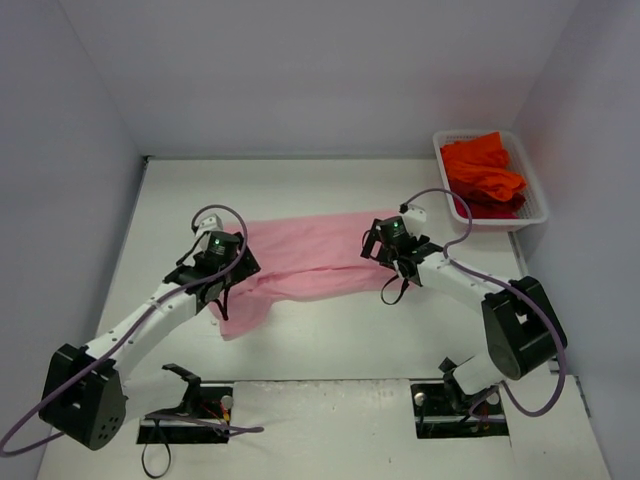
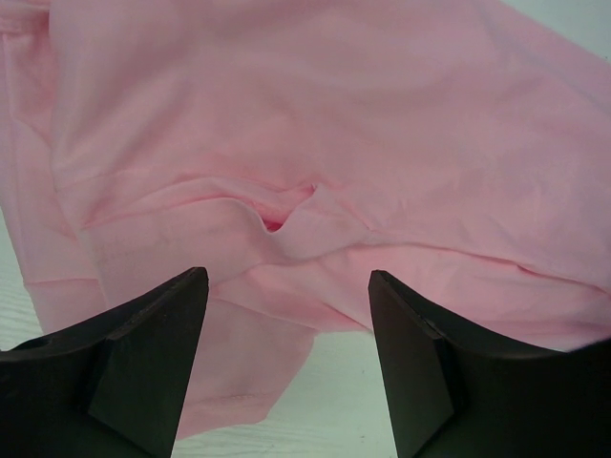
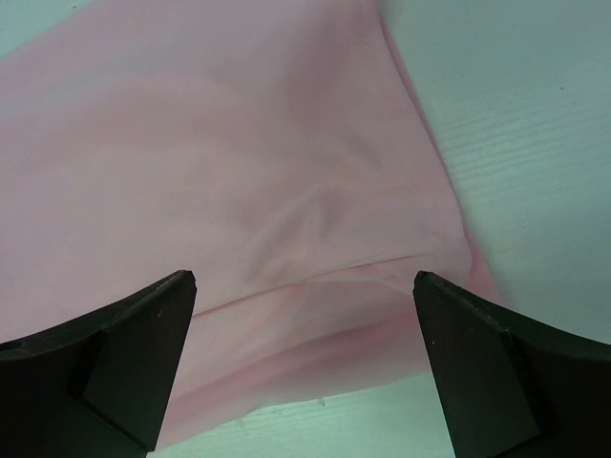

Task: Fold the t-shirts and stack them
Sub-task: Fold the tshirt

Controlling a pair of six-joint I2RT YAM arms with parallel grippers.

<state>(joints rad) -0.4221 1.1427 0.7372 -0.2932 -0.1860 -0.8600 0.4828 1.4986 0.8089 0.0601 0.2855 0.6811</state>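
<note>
The light pink t-shirt (image 1: 300, 258) lies partly folded across the middle of the table, with a sleeve hanging toward the near left. My left gripper (image 1: 217, 283) is open just above the shirt's left end; in the left wrist view its jaws stand wide apart over a folded edge of the pink cloth (image 2: 305, 143). My right gripper (image 1: 385, 250) is open over the shirt's right end; the right wrist view shows the layered pink cloth (image 3: 267, 191) between its spread jaws. Orange-red t-shirts (image 1: 483, 172) lie piled in the basket.
The white mesh basket (image 1: 535, 205) stands at the back right against the wall. White walls enclose the table on the left, back and right. Bare white tabletop (image 1: 330, 335) lies between the shirt and the arm bases.
</note>
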